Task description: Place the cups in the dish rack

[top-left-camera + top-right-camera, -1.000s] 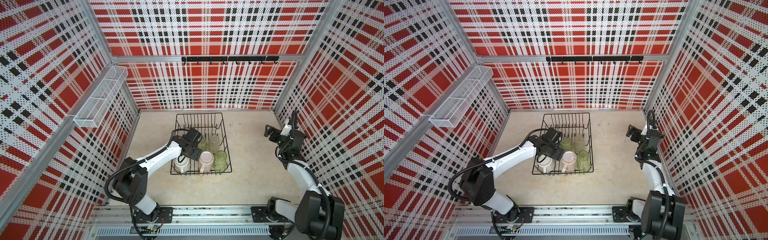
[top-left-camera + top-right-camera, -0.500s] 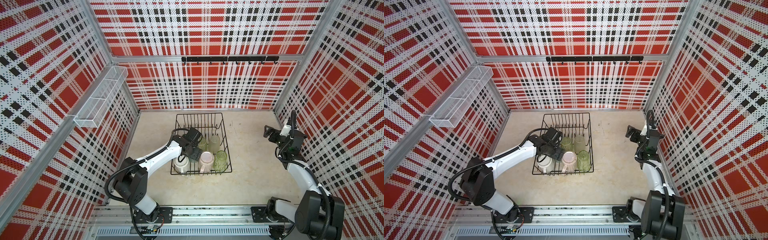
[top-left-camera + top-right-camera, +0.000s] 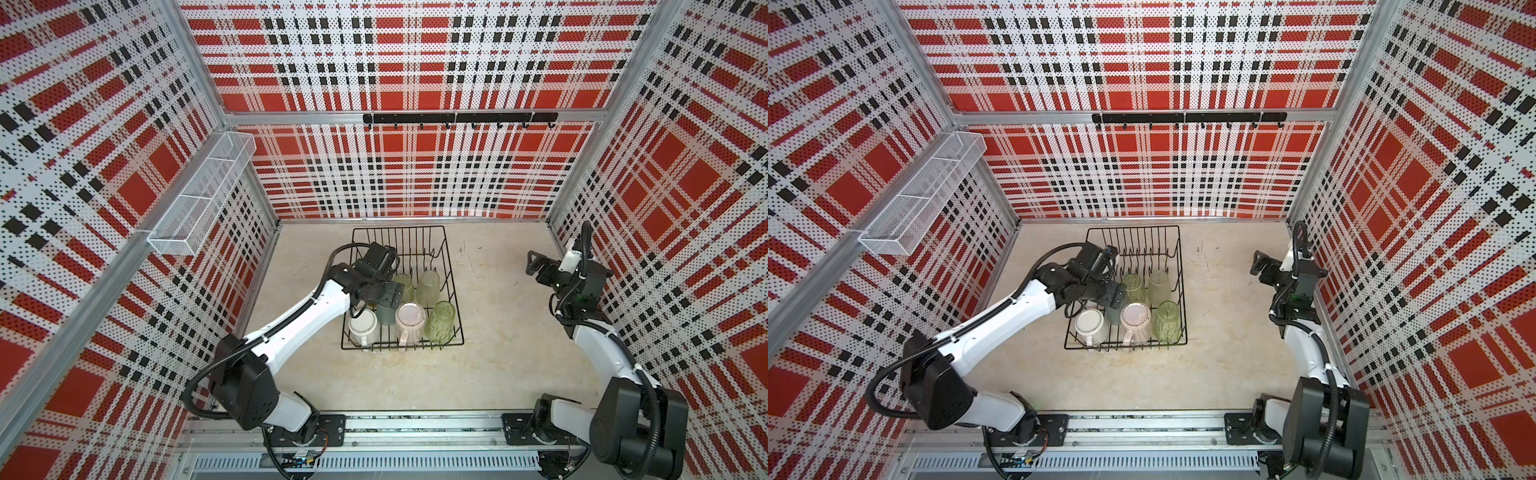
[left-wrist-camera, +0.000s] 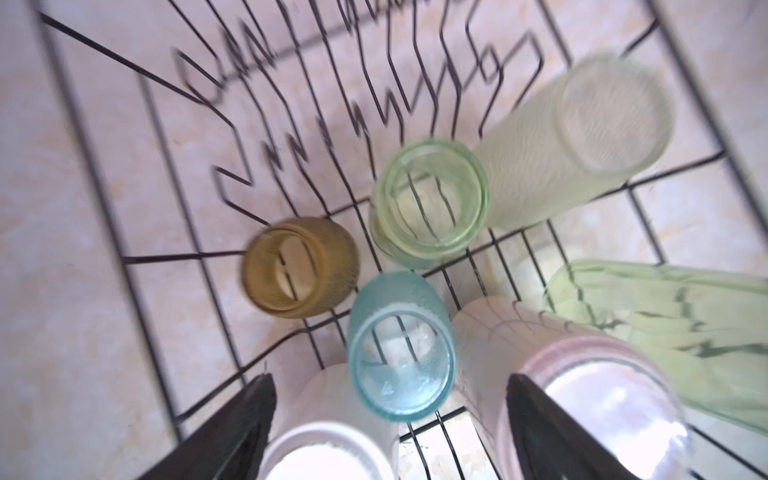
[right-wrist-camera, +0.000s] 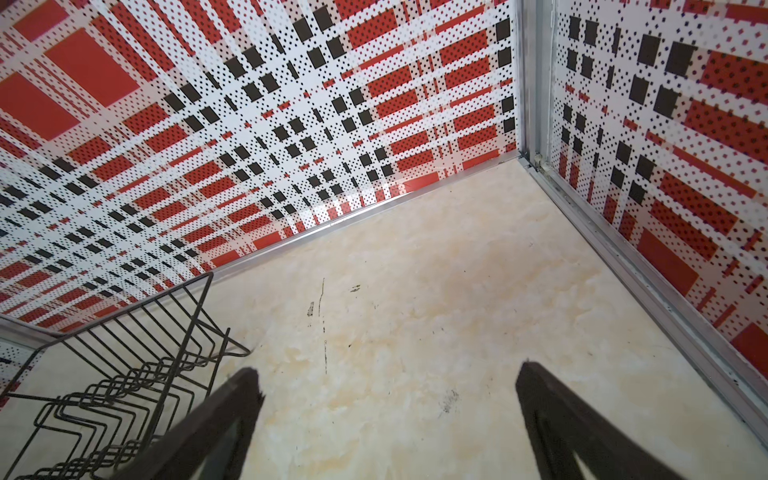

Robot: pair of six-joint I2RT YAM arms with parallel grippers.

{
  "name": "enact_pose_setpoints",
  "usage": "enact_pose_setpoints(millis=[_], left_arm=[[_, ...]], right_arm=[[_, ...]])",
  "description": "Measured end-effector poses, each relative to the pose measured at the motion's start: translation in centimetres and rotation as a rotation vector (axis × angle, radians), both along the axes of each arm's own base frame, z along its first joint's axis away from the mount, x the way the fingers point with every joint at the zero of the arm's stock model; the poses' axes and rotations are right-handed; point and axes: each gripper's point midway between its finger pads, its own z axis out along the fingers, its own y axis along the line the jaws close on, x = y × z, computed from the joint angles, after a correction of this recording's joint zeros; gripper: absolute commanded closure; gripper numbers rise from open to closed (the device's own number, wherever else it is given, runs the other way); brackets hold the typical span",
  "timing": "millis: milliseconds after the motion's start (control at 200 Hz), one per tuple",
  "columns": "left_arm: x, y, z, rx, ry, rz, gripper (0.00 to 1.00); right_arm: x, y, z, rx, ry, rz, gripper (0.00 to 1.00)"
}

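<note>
Left gripper [image 4: 390, 380]: jaws apart, either side of the teal cup [image 4: 401, 349], clear of it. Seven cups [image 3: 428, 286] crowd the near half of the dish rack [image 3: 453, 282], mid-table. Right gripper [image 5: 386, 374]: jaws wide, empty, above bare table [image 5: 415, 270], far right.

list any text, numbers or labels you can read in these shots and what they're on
"4": embossed on the upturned base of the teal cup, seen in the left wrist view, faint.
A second mark beside it, possibly "2", is too blurred to read.
Nothing else is readable: no print shows on the dish rack or the plaid walls.
</note>
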Motion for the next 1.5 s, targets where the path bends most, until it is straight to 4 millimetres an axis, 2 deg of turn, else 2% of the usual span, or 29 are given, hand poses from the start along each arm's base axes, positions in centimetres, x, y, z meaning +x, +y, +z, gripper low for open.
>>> enact_pose_setpoints(millis=[65, 195, 341, 441, 506, 586, 626, 702, 767, 822, 977, 1112, 1338, 1498], left_arm=[[1.0, 1.7, 2.1, -0.027, -0.056, 0.060, 0.00], [3.0, 6.1, 5.6, -0.079, -0.182, 0.222, 0.02], [4.3, 11.5, 7.9, -0.124, -0.356, 0.434, 0.02], [4.4, 15.3, 7.8, -0.140, -0.462, 0.575, 0.02], [4.6, 17.7, 7.1, -0.140, -0.527, 0.665, 0.02], [4.3, 19.9, 4.9, -0.119, -0.609, 0.722, 0.02], [3.7, 20.7, 3.1, -0.102, -0.637, 0.739, 0.02], [2.7, 21.4, 0.2, -0.076, -0.664, 0.749, 0.02], [2.4, 21.7, -1.3, -0.059, -0.680, 0.751, 0.02], [2.5, 22.0, -1.8, -0.048, -0.705, 0.751, 0.02], [2.4, 22.4, -2.3, -0.013, -0.800, 0.735, 0.02], [2.0, 22.7, -3.8, 0.035, -0.827, 0.718, 0.02], [1.7, 22.5, -5.7, -0.004, -0.889, 0.586, 0.02], [2.4, 22.7, -5.2, -0.052, -0.956, 0.553, 0.02]], right_arm=[[-0.1, 0.2, -0.5, 0.004, -0.007, 0.004, 0.00], [-0.5, 1.3, -2.2, -0.016, 0.000, 0.015, 0.00], [-1.0, 3.9, -3.7, -0.111, -0.029, 0.057, 0.00], [-1.4, 5.4, -5.0, -0.181, -0.045, 0.079, 0.00], [-1.5, 5.4, -5.9, -0.209, -0.038, 0.067, 0.00], [-1.6, 5.4, -6.9, -0.237, -0.032, 0.056, 0.00], [-1.6, 5.3, -7.4, -0.254, -0.030, 0.047, 0.00], [-1.6, 5.6, -8.4, -0.282, -0.028, 0.048, 0.00], [-1.7, 5.6, -9.5, -0.302, -0.010, 0.044, 0.00], [-1.8, 5.6, -10.0, -0.322, -0.003, 0.045, 0.00], [-1.9, 5.2, -9.8, -0.364, -0.085, 0.012, 0.00], [-2.8, 4.8, -12.1, -0.384, -0.053, -0.005, 0.00], [-2.2, 4.0, -10.0, -0.389, -0.122, -0.067, 0.00], [-2.0, 2.8, -9.8, -0.382, -0.109, -0.143, 0.00]])
